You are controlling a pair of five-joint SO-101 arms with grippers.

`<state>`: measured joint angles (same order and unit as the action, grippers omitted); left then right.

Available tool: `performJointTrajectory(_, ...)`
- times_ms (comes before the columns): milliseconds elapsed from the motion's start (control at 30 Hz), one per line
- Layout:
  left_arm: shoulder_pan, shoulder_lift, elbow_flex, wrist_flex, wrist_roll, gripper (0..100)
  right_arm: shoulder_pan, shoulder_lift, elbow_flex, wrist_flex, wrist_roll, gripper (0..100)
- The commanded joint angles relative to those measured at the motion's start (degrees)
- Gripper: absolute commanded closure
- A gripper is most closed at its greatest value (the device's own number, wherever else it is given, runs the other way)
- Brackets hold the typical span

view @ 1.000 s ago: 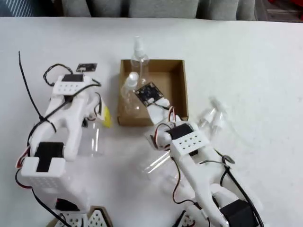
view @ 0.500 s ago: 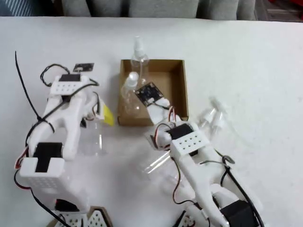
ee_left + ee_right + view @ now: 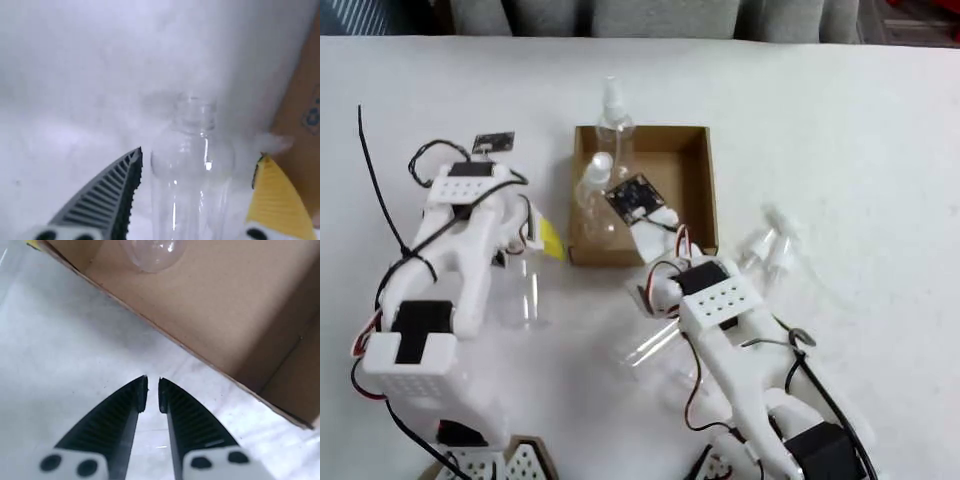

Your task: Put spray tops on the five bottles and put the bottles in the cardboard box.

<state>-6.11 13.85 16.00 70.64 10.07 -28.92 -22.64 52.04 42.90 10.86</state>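
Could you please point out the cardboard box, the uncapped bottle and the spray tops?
cardboard box point(image 3: 670, 180): high view, bare floor inside.
uncapped bottle point(image 3: 192, 165): left wrist view, its shoulder.
spray tops point(image 3: 760, 241): high view, one loose top.

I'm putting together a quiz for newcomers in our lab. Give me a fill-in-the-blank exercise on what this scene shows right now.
1. The clear bottle between the left gripper's fingers has no ____ on its neck.
2. The left gripper has one grey finger and one ____ finger.
3. The right gripper is ____ and holds nothing.
4. The loose spray tops lie on the white ____, next to the cardboard box.
Missing words: spray top; yellow; shut; table.
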Motion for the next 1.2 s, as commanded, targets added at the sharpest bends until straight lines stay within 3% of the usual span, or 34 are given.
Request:
performJointTrajectory(0, -0.31, -0.57, -0.18, -1.67, 1.23, 66, 0.57, -0.04, -2.55, -1.01, 0.44, 98.1)
performJointTrajectory(633, 0.92, -0.40, 1.41, -1.76, 0.26, 66, 0.57, -0.04, -2.55, -1.01, 0.35, 98.1)
performJointTrajectory(733, 1.63, 1.71, 0.79, -1.76, -2.64, 66, 0.57, -0.04, -2.46, -1.01, 0.35, 98.1)
performJointTrajectory(967, 1.19, 6.11, -2.81, -1.58, -2.02, 66, 0.57, -0.04, -2.46, -1.01, 0.35, 98.1)
performJointTrajectory(1167, 1.54, 6.11, -2.99, -2.11, -2.46, 82, 0.57, -0.04, -2.46, -1.01, 0.44, 98.1)
